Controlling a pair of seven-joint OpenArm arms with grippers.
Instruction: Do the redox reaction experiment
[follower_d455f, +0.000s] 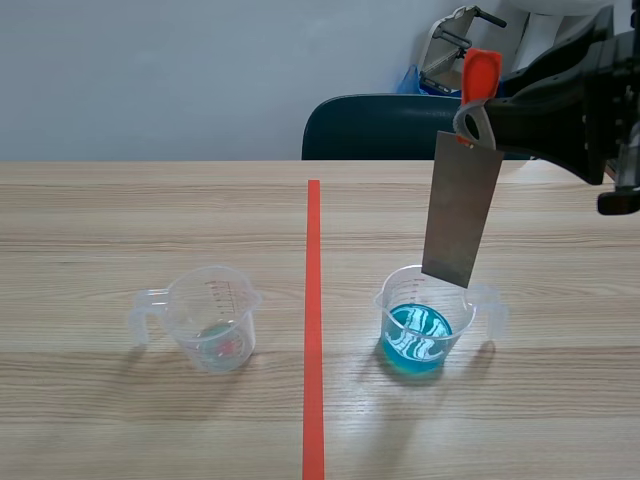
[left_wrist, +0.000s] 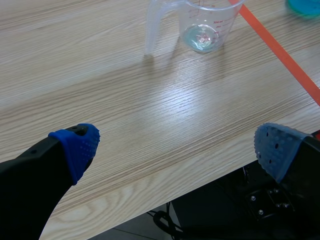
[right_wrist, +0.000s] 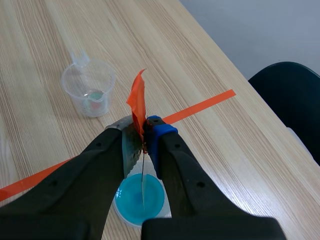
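A clear measuring cup of blue liquid (follower_d455f: 420, 335) stands right of the tape line; in the right wrist view this blue cup (right_wrist: 138, 199) lies under my fingers. My right gripper (follower_d455f: 478, 105) is raised above it, shut on the orange clip (follower_d455f: 480, 70) of a grey metal sheet (follower_d455f: 460, 210) that hangs with its lower edge at the cup's rim. The clip (right_wrist: 137, 100) shows edge-on in the right gripper (right_wrist: 142, 132). A second clear cup (follower_d455f: 212, 320) with a little clear liquid stands left of the line. My left gripper (left_wrist: 175, 145) is open near the table's front edge, the clear cup (left_wrist: 202, 25) ahead.
An orange-red tape line (follower_d455f: 313, 330) runs down the table's middle. A dark chair back (follower_d455f: 375, 128) stands behind the far edge. The table's front edge (left_wrist: 165, 197) lies just under the left gripper.
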